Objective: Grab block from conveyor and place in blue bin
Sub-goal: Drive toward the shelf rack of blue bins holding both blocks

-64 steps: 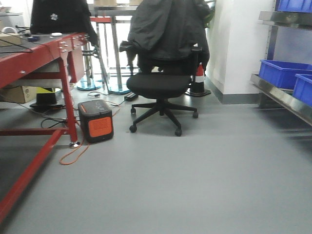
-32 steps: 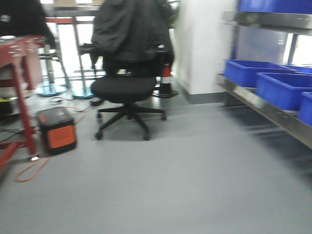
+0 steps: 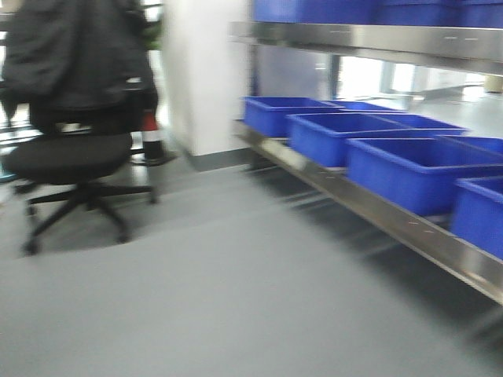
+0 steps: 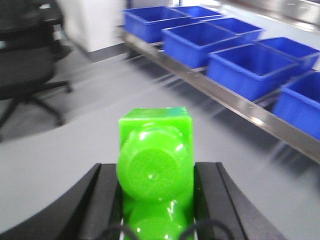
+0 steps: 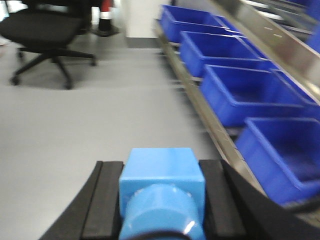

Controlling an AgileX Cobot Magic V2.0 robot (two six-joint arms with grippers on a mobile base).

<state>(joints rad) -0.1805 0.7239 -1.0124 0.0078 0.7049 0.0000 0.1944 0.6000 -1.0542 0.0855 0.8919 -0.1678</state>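
A glossy green block (image 4: pixel 155 145) sits between the black fingers of my left gripper (image 4: pixel 156 169), which is shut on it. My right gripper (image 5: pixel 162 167) is shut on a light blue block (image 5: pixel 162 175). Both are held above the grey floor, short of the bins. Several blue bins (image 3: pixel 416 169) stand in a row on a low steel shelf (image 3: pixel 409 228) to the right. The bin row also shows in the left wrist view (image 4: pixel 250 67) and the right wrist view (image 5: pixel 240 92). The conveyor is out of view. Neither gripper shows in the front view.
A black office chair (image 3: pixel 67 157) with a dark jacket over it stands at the left. Beside it is a white pillar (image 3: pixel 204 71) with a traffic cone (image 3: pixel 152 133) at its foot. An upper steel shelf (image 3: pixel 369 35) carries more blue bins. Grey floor lies ahead.
The front view has swung right. The red conveyor frame and orange box have slid out at the left, the chair moved left, and the blue bins now fill the right side.
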